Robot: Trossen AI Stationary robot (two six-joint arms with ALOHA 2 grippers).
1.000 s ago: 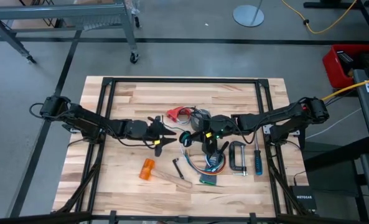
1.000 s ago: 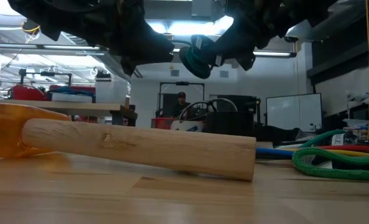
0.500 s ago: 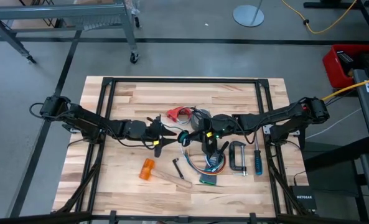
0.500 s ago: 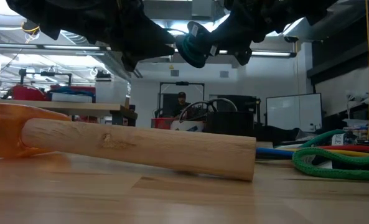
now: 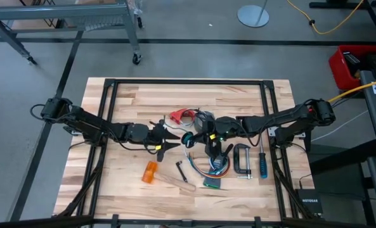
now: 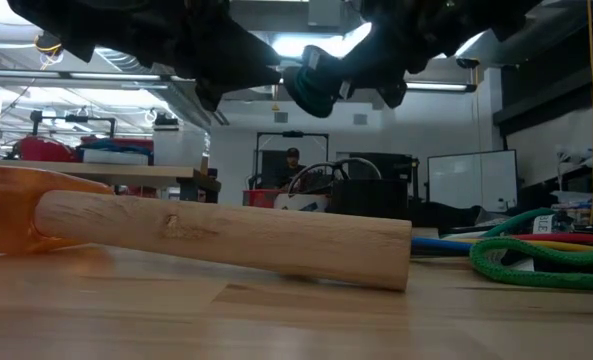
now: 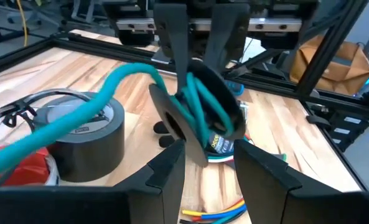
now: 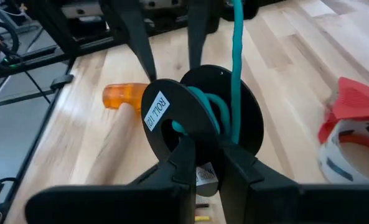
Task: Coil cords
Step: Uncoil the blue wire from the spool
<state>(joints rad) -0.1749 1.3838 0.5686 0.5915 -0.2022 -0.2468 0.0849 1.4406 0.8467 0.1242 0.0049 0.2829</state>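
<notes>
A small black round spool (image 8: 200,118) wound with teal cord (image 7: 200,102) hangs above the table's middle (image 5: 187,137). My right gripper (image 8: 206,149) is shut on it. The cord leaves the spool (image 7: 196,118) and runs toward my left gripper. My left gripper (image 7: 209,155) is open. Its fingertips are at the spool's near edge, and I cannot tell whether they touch it. It comes from the table's left (image 5: 172,135). My right gripper pinches the spool between its two fingers, by its edge. The fingers reach in level from the table's right. The spool is lifted clear of the table, its axis roughly level.
An orange-headed mallet with a wooden handle (image 6: 226,235) lies at the near left. A bundle of coloured wires (image 5: 208,168), a C-clamp (image 5: 241,159) and a blue screwdriver (image 5: 262,163) lie near right. A green rope (image 6: 521,262) lies at the low view's right.
My right gripper has raised the spool a little and carried it slightly toward my left gripper, still shut on it. My left gripper has edged toward the spool.
</notes>
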